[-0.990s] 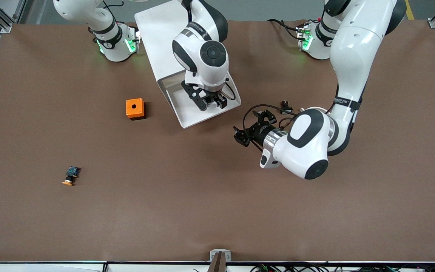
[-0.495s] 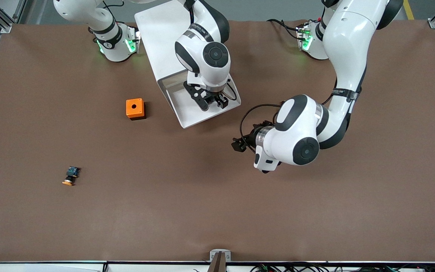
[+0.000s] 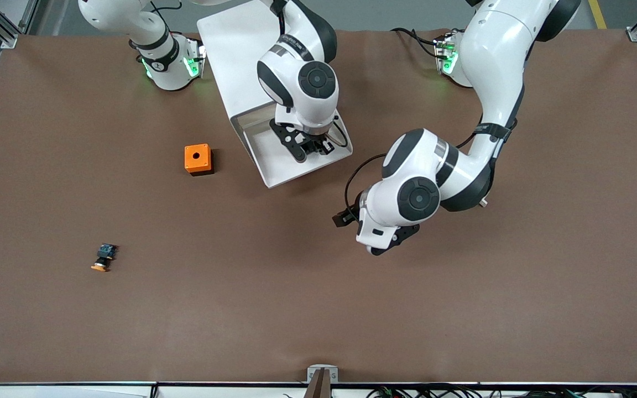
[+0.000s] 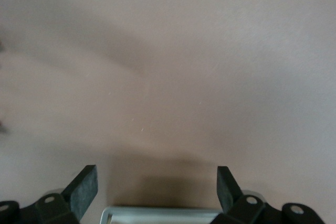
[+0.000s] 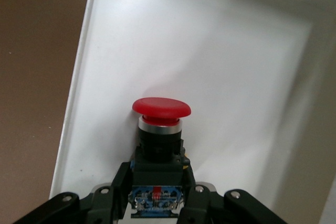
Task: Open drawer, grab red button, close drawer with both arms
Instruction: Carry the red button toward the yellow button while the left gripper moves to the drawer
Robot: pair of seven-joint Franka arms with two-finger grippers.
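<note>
The white cabinet [image 3: 230,50] stands at the table's back, its uppermost drawer [image 3: 274,163] pulled out toward the front camera. My right gripper [image 3: 310,148] reaches down into the open drawer. In the right wrist view the right gripper [image 5: 157,195] is shut on the black body of the red-capped button [image 5: 160,109], its blue rear end between the fingers, over the drawer's white floor [image 5: 210,51]. My left gripper [image 3: 346,216] is open and empty over bare table, beside the drawer toward the left arm's end. The left wrist view shows its two black fingertips [image 4: 84,188] wide apart above brown tabletop.
An orange box with a round hole [image 3: 197,159] sits beside the drawer toward the right arm's end. An orange-capped button [image 3: 103,258] lies nearer the front camera at that end. The left arm's elbow hangs over the table's middle.
The left arm has swung round, and its gripper has drifted a little toward the front camera and the drawer's front. The right gripper has stayed in the drawer on the button.
</note>
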